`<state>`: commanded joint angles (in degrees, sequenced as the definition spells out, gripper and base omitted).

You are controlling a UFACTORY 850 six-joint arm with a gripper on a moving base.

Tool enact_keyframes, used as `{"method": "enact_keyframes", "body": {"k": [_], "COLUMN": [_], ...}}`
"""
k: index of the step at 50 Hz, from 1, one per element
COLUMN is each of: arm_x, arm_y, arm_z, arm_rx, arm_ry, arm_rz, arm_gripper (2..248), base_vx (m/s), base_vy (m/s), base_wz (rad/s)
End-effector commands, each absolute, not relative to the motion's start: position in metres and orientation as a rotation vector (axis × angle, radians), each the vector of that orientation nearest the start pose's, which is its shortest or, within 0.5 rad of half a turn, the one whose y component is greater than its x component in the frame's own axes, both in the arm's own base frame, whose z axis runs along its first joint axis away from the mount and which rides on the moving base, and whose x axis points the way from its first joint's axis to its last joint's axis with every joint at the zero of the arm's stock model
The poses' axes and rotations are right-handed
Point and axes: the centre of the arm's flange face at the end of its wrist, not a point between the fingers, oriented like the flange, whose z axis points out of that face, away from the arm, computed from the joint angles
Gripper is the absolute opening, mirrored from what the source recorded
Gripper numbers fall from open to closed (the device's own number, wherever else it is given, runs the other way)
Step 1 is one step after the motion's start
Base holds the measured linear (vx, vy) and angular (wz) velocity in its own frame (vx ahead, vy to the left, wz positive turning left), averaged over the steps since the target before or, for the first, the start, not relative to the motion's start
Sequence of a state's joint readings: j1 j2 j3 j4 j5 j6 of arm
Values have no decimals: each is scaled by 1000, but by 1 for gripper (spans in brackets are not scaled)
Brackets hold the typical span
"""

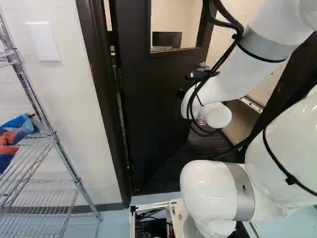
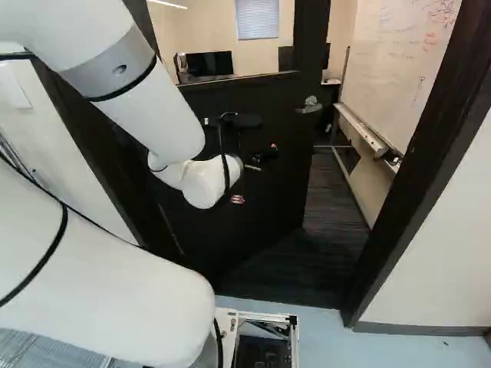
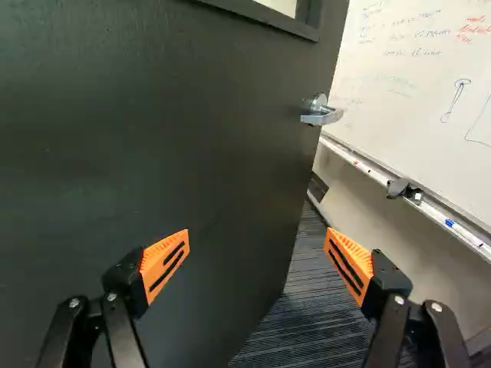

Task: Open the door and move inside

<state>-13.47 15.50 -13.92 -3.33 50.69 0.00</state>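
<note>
Door (image 2: pixel 272 203) standing open; wrist view shows my pincer (image 2: pixel 268 135) wide, both orange pads (image 3: pixel 159 259); window blind (image 2: pixel 257 19) in right base view only

An office, by the look of it: past the dark door (image 1: pixel 148 104) are a whiteboard (image 2: pixel 391 54) covered in handwriting, markers (image 3: pixel 463 229) on its ledge, a black monitor (image 2: pixel 211 63), a window blind (image 2: pixel 257 18) and dark striped carpet (image 3: pixel 299 330)
</note>
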Motion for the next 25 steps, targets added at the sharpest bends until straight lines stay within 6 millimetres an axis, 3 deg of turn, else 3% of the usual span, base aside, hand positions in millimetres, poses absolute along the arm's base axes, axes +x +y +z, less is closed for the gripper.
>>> {"method": "enact_keyframes", "body": {"k": [25], "arm_x": [316], "arm_y": [-72], "arm_z": [427], "arm_rx": [-2511], "arm_ry": [202], "arm_rz": [-2104], "arm_gripper": [247], "base_vx": [61], "base_vy": [27], "base_wz": [-4]}}
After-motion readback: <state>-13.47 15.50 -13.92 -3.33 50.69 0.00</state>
